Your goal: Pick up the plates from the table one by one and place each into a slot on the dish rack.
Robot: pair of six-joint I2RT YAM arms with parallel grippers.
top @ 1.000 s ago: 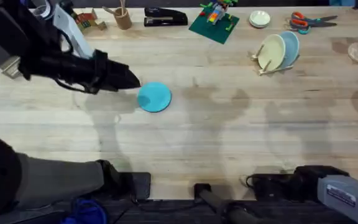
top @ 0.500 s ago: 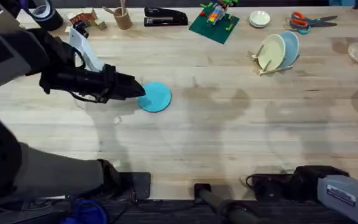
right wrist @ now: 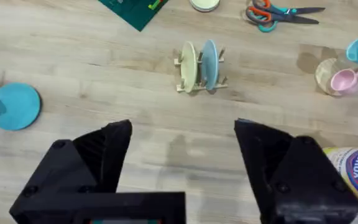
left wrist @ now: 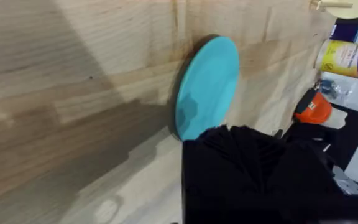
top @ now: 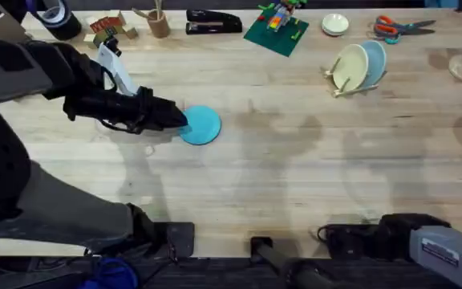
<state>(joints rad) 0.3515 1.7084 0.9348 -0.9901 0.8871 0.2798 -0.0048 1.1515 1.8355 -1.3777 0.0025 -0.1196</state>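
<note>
The right gripper (right wrist: 182,168) sits near the right base with its jaws spread wide and empty. The left gripper (top: 181,119) is low over the table (top: 295,177) at the blue plate's (top: 201,125) left edge; whether it grips the rim cannot be told. Farther off to the right, the rack (top: 351,80) holds a cream plate (top: 349,68) and a pale blue plate (top: 373,63) upright in adjacent slots

Turquoise plate (top: 200,125) lying flat on the pale plank worktop (top: 279,177), cream plate (top: 350,69) and pale blue plate (top: 374,61) upright in the wooden dish rack (top: 345,87), well apart.
</note>
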